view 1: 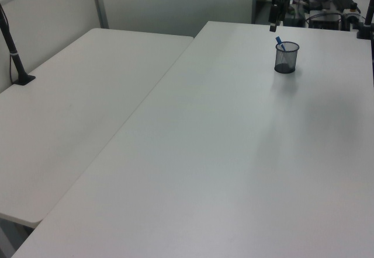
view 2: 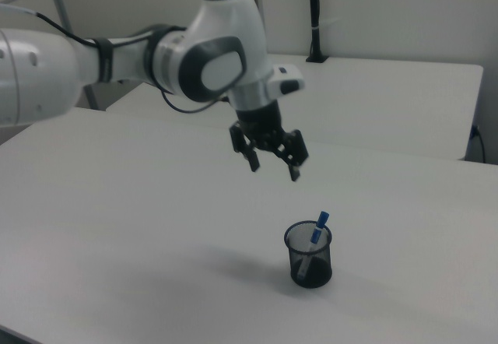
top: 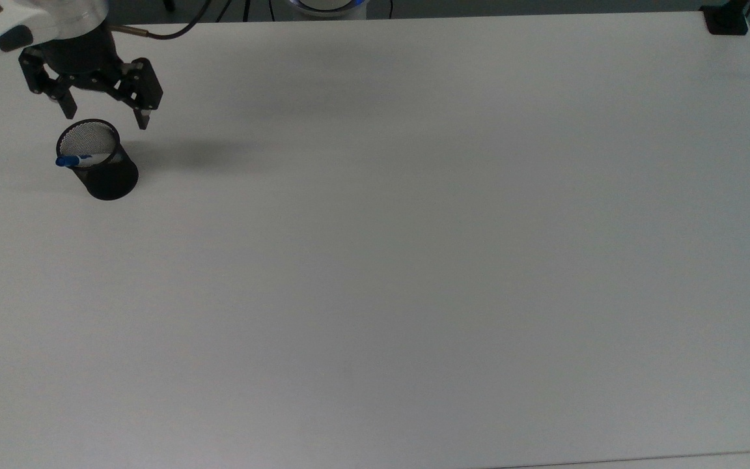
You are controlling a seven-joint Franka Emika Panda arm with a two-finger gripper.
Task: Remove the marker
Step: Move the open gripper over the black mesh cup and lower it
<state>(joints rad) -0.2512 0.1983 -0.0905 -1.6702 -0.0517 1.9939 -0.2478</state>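
Note:
The marker (top: pixel 75 159), white with a blue cap, leans inside an upright black mesh cup (top: pixel 103 167) near the top view's left edge, its cap poking over the rim. In the right view the marker (view 2: pixel 316 235) stands tilted in the cup (view 2: pixel 309 256); in the left view the marker (view 1: pixel 280 41) sticks out of the cup (view 1: pixel 286 58). My gripper (top: pixel 107 119) hangs open above the table, just past the cup's far rim in the top view. The right view shows the gripper (view 2: pixel 274 171) well above the cup and to the right view's left of it, holding nothing.
The cup stands on a broad white table (top: pixel 414 260). A black clamp mount (top: pixel 726 19) sits at the top view's upper right corner. A second white table (view 1: pixel 76 94) adjoins it, with a black pole (view 1: pixel 11 45) clamped at its edge.

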